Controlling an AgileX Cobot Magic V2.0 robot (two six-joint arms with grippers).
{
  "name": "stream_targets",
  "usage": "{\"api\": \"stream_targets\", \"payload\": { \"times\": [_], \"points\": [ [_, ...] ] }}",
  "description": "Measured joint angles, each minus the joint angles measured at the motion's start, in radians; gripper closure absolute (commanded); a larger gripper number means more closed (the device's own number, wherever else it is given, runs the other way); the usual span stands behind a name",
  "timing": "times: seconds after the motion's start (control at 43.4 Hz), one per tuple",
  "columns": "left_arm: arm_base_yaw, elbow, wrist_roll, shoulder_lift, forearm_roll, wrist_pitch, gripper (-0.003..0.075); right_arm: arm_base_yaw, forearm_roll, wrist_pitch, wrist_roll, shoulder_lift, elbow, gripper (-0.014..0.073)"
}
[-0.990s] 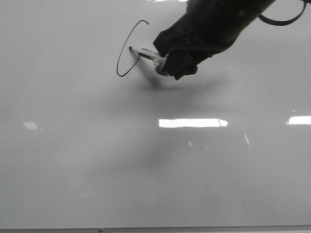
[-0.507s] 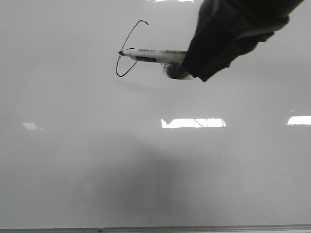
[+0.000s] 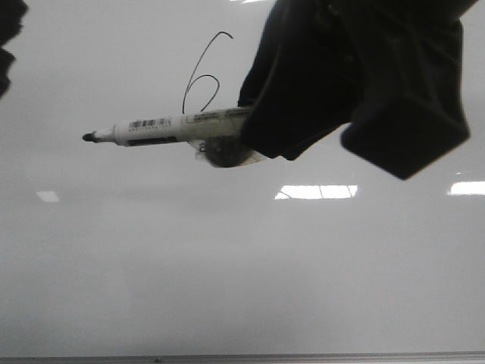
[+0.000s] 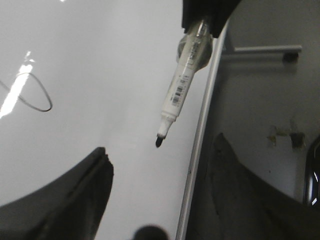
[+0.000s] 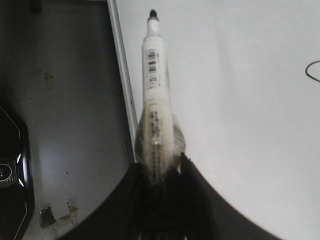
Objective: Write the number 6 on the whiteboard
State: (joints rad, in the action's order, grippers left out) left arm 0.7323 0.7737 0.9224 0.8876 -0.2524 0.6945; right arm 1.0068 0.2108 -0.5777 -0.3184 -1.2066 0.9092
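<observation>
The black fabric-covered right gripper [image 5: 159, 175] is clenched on the rear end of a slim white plastic marker with a barcode label and black tip [image 3: 163, 130], which sticks out level and clear of the large glossy pale grey whiteboard [image 3: 242, 265]. The thin black slanted number 6 [image 3: 201, 76] sits on the far part of the board, its curved top stroke and narrow loop both drawn, so the writing looks done. The marker should be light and stiff, its smooth barrel a little slippery; the grip low on the barrel, padded by a clear wrap, seems the right place to hold it. The black left gripper [image 4: 155, 195] hangs near the board's thin frame edge, its fingers spread and holding nothing
</observation>
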Motion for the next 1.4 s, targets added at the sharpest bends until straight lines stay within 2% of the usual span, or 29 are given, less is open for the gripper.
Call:
{"api": "stream_targets", "payload": {
  "times": [0.161,0.322,0.415,0.668,0.852,1.013,1.082,1.267,1.313,1.405],
  "points": [
    [0.081,0.06,0.027,0.119,0.058,0.009,0.0288,0.01,0.003,0.029,0.0,0.0,0.0,0.0654],
    [0.146,0.085,0.031,0.196,0.109,-0.024,0.0381,0.01,0.004,0.047,0.0,0.0,0.0,0.0654],
    [0.154,0.094,0.031,0.227,0.125,-0.045,0.0409,0.01,0.004,0.051,0.0,0.0,0.0,0.0654],
    [0.154,0.117,0.031,0.284,0.152,-0.071,0.0421,0.01,0.007,0.053,0.0,0.0,0.0,0.0654],
    [0.154,0.117,0.031,0.308,0.162,-0.071,0.0578,0.01,0.007,0.053,0.0,0.0,0.0,0.0654],
    [0.154,0.117,0.031,0.31,0.165,-0.073,0.0645,0.011,0.007,0.046,-0.002,0.0,0.0,0.0642],
    [0.154,0.117,0.031,0.31,0.165,-0.074,0.0671,0.011,0.007,0.046,-0.002,0.0,0.0,0.0572],
    [0.154,0.117,0.031,0.31,0.165,-0.074,0.0701,0.011,0.007,0.039,0.007,0.0,0.0,0.0158],
    [0.154,0.117,0.031,0.31,0.165,-0.072,0.0701,0.011,0.007,0.027,0.014,0.001,0.0,0.0118],
    [0.144,0.117,0.015,0.31,0.165,-0.072,0.0701,-0.01,0.007,-0.001,0.062,0.014,0.0,0.0154]
  ]
}}
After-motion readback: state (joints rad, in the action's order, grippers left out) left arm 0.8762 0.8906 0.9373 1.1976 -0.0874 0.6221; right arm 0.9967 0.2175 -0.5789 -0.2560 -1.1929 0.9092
